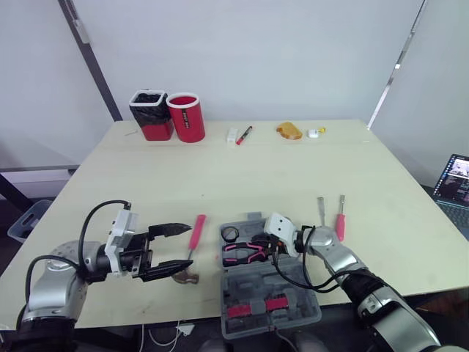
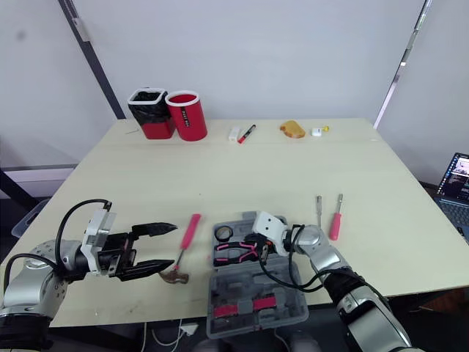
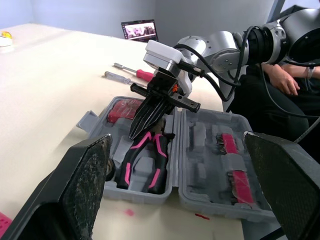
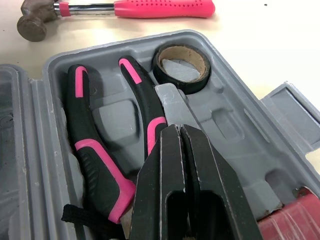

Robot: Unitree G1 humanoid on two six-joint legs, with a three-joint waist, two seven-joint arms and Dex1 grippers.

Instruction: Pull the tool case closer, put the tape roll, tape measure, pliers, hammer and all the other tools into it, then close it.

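Table (image 1: pixel 293 161) with case (image 1: pixel 249 286), hammer (image 1: pixel 196 227), probable screwdrivers (image 1: pixel 340 226)

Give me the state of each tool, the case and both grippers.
Tool case: open, lid flat.
Pliers: in the case.
Tape roll: in the case.
Hammer: on the table, outside the case.
Pink screwdriver: on the table, outside the case.
Grey screwdriver: on the table beside it.
Left gripper: open, at the hammer.
Right gripper: shut, empty, over the pliers.

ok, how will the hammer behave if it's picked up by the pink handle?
Likely rigid, and head-heavy: the hammer has a metal head at one end, so gripped far up the pink handle it would probably droop head-first. The handle's dotted texture should help against slipping. Lying flat, it seems unlikely to roll.
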